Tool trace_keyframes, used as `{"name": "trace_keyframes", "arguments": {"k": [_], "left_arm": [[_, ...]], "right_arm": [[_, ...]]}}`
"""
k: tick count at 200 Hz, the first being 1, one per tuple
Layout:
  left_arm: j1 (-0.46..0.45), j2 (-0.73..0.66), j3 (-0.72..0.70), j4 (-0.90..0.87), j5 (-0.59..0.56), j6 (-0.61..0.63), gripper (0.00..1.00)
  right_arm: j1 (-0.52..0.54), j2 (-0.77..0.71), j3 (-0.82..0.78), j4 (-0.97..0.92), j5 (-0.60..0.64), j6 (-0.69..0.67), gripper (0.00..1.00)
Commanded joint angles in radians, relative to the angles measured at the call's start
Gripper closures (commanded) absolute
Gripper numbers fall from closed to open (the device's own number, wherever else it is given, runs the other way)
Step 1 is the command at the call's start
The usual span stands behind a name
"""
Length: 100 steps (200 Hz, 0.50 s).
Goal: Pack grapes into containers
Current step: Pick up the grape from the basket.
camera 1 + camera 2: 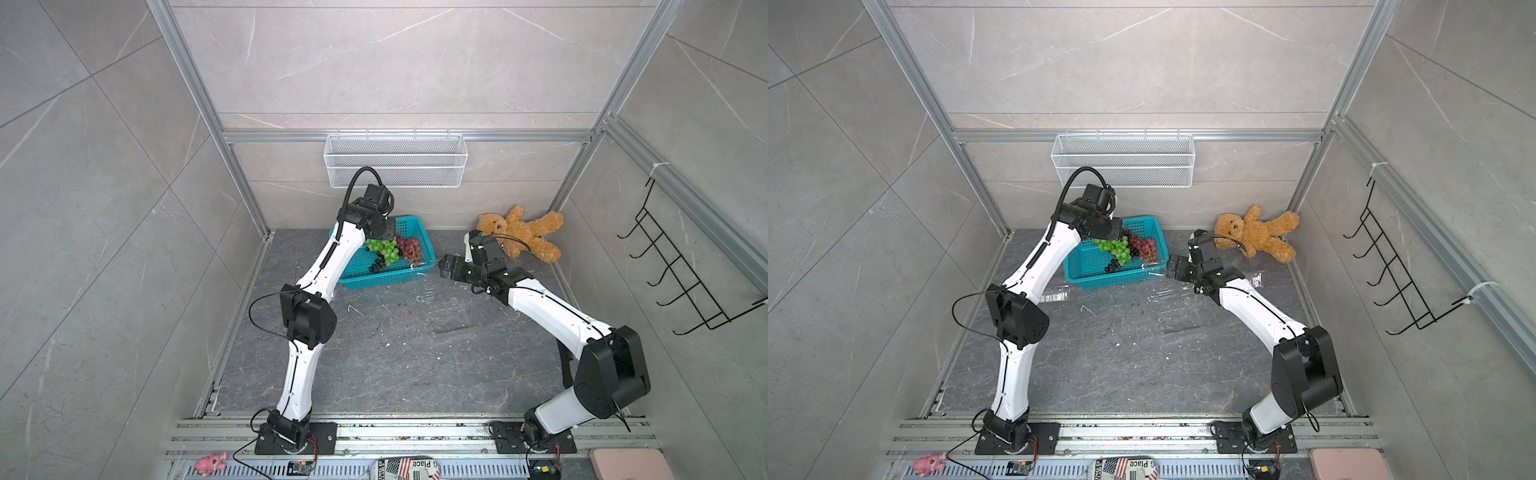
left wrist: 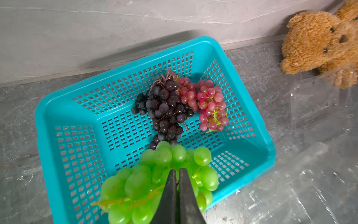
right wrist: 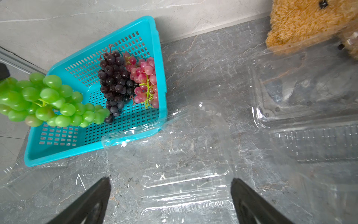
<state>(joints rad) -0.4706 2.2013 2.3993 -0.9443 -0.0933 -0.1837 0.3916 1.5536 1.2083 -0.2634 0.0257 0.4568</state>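
Grey marbled stone makes up the floor and walls of the booth. Over the teal basket hangs the green bunch of grapes. The left pincer grips it, its fingers drawn almost together with only a bit of thin stem between them.

Down inside the basket lie the dark bunch and the pink bunch, touching each other. The pink one is on the side toward the teddy bear.

The right pincer is spread wide, holding nothing and touching nothing. It hovers just outside the basket's front corner, above a clear box that lies open. The lid's edge appears to rest against that corner.

A second clear box lies open farther from the basket, just beside the bear. A third clear box shows only faintly on the basket's opposite side, near the left arm's elbow.

Above the basket, a white wire rack hangs on the back wall.

Well apart from the basket, on the rail past the arm bases, lies a flat object printed with stars and stripes. Its lettering is upside down and reads "G Place". A small pink toy lies on the same rail, beyond the left arm's base.
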Motion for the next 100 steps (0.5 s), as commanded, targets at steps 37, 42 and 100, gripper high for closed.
{"name": "trace_keyframes", "arguments": {"k": [37, 42, 100], "left_arm": [[0.000, -0.150, 0.038, -0.036, 0.105, -0.077, 1.00], [-0.001, -0.157, 0.037, -0.037, 0.118, -0.085, 1.00], [-0.083, -0.255, 0.006, -0.059, 0.154, -0.131, 1.00]], "right_arm": [[0.003, -0.077, 0.001, -0.048, 0.005, 0.011, 0.01], [0.001, -0.081, -0.002, -0.051, 0.008, 0.010, 0.01], [-0.043, -0.163, -0.074, -0.077, -0.009, 0.017, 0.01]]}}
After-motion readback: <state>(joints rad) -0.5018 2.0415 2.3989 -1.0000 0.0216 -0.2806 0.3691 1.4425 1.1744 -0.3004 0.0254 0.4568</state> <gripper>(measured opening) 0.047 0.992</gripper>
